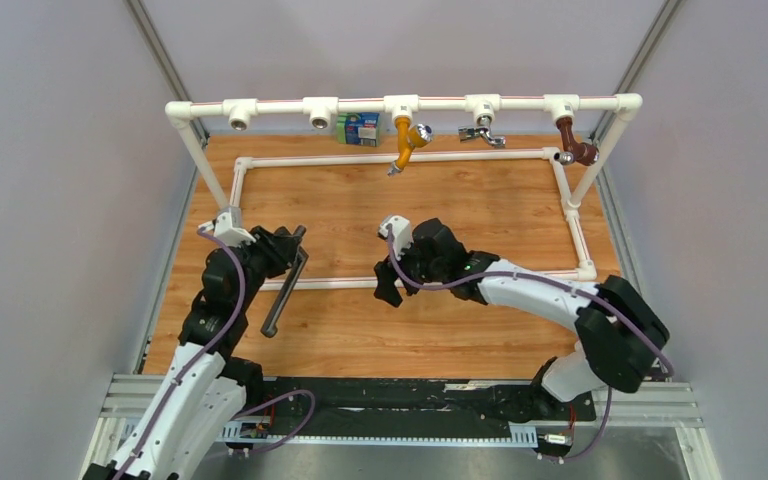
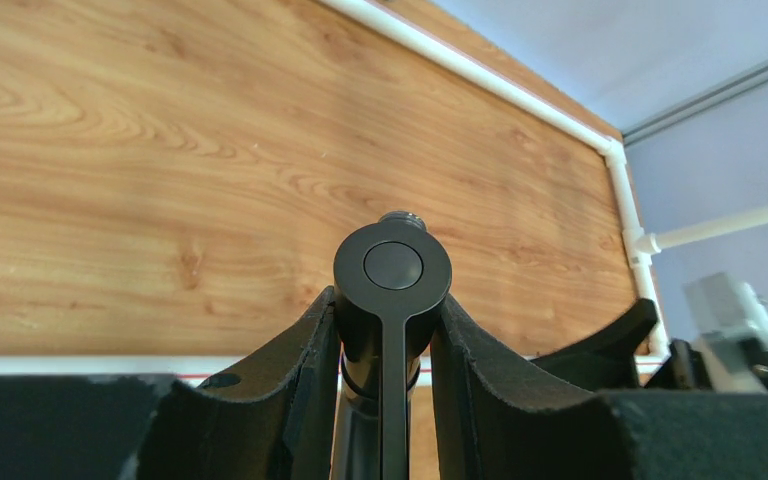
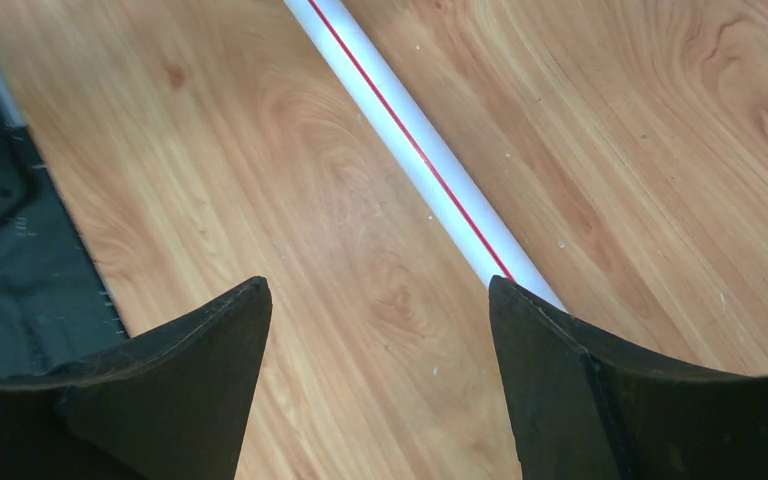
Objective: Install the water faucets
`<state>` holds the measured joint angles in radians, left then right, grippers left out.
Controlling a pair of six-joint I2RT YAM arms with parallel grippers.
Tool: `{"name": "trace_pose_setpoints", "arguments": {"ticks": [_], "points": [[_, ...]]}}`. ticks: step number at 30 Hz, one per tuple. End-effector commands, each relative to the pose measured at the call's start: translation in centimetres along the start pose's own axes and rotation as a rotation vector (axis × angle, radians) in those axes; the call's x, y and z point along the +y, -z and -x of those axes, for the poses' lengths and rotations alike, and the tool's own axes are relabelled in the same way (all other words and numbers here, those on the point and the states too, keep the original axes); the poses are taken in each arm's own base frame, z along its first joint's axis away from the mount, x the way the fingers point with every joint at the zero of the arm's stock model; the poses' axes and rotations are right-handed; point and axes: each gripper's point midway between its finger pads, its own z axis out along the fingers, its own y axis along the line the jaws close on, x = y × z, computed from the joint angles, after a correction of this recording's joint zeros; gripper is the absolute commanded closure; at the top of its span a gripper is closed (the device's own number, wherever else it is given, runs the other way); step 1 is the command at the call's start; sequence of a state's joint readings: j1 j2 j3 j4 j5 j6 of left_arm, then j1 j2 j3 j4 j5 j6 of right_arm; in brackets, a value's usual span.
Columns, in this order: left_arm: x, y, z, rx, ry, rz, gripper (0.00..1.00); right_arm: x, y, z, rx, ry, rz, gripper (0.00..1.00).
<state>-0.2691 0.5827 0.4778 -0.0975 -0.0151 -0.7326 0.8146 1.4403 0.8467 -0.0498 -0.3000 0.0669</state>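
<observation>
The long dark grey faucet (image 1: 286, 292) slants over the near white pipe at the left of the wooden board. My left gripper (image 1: 292, 247) is shut on its upper end. In the left wrist view the faucet's round head (image 2: 392, 268) and flat handle sit clamped between my two black fingers (image 2: 290, 390). My right gripper (image 1: 388, 290) is open and empty, hovering over the board by the near pipe (image 3: 410, 140); its fingers (image 3: 210, 350) stand wide apart. Two empty sockets (image 1: 240, 122) face out at the left of the raised pipe rail (image 1: 280, 106).
An orange tap (image 1: 404, 142), a chrome tap (image 1: 484, 130) and a brown tap (image 1: 572, 142) hang from the rail. A small blue-green box (image 1: 360, 128) stands behind it. A white pipe frame (image 1: 560, 180) lies on the board (image 1: 440, 210). Grey walls close both sides.
</observation>
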Motion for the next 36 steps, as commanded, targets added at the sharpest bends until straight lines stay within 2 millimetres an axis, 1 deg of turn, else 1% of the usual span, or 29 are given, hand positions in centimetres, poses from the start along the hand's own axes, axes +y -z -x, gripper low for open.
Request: {"name": "trace_pose_setpoints", "arguments": {"ticks": [1,4,6,9,11,12,14,17,19,21,23,25,26,28,32,33,34,36], "points": [[-2.1,1.4,2.0,-0.034,0.043,-0.064,1.0,-2.8,-1.9,-1.0,0.116,0.132,-0.117,0.17],[-1.8,1.7,2.3,-0.043,0.028,-0.051,1.0,-4.3,-3.3,-2.7,0.214,0.138,-0.165,0.17],[-1.6,1.9,2.6,-0.055,0.017,-0.042,1.0,-4.9,-4.0,-3.0,0.238,0.147,-0.188,0.17],[-1.5,2.1,2.8,-0.064,-0.006,-0.035,1.0,-6.1,-4.9,-4.1,0.282,0.147,-0.23,0.18],[-1.5,2.3,2.9,-0.064,-0.015,-0.035,1.0,-6.8,-5.2,-5.1,0.329,0.146,-0.259,0.22],[-1.2,2.4,3.3,-0.083,-0.023,-0.013,1.0,-7.2,-5.1,-5.8,0.359,0.141,-0.282,0.26],[-1.2,2.7,3.7,-0.097,-0.031,-0.013,1.0,-7.2,-5.1,-6.9,0.408,0.13,-0.282,0.33],[-1.3,3.0,4.0,-0.109,-0.041,-0.009,1.0,-7.1,-4.4,-8.6,0.463,0.076,-0.293,0.51],[-1.4,3.1,4.4,-0.117,-0.044,-0.008,1.0,-6.7,-3.8,-9.5,0.483,0.039,-0.293,0.62],[-1.8,3.2,4.8,-0.127,-0.046,-0.017,1.0,-6.3,-3.1,-10.2,0.493,0.018,-0.296,0.69],[-1.9,3.1,4.9,-0.131,-0.039,-0.023,1.0,-6.0,-2.4,-10.6,0.488,-0.039,-0.318,0.78],[-2.1,2.9,4.9,-0.131,-0.031,-0.029,1.0,-5.5,-1.8,-10.9,0.477,-0.087,-0.329,0.83],[-2.2,2.8,5.0,-0.132,-0.03,-0.034,1.0,-6.0,-1.2,-11.0,0.466,-0.108,-0.374,0.86],[-2.5,2.4,5.0,-0.125,-0.022,-0.047,1.0,-5.9,-0.7,-10.9,0.447,-0.134,-0.398,0.89],[-3.2,1.7,5.2,-0.122,0.0,-0.07,1.0,-6.5,0.4,-11.0,0.422,-0.141,-0.463,0.93],[-3.8,1.6,5.2,-0.114,0.004,-0.095,1.0,-6.5,0.7,-10.9,0.414,-0.143,-0.47,0.92],[-3.9,1.5,5.2,-0.114,0.009,-0.1,1.0,-6.4,0.9,-10.7,0.405,-0.143,-0.468,0.92],[-4.4,1.4,5.8,-0.132,0.014,-0.115,1.0,-5.8,1.0,-9.8,0.378,-0.135,-0.43,0.86]]}}
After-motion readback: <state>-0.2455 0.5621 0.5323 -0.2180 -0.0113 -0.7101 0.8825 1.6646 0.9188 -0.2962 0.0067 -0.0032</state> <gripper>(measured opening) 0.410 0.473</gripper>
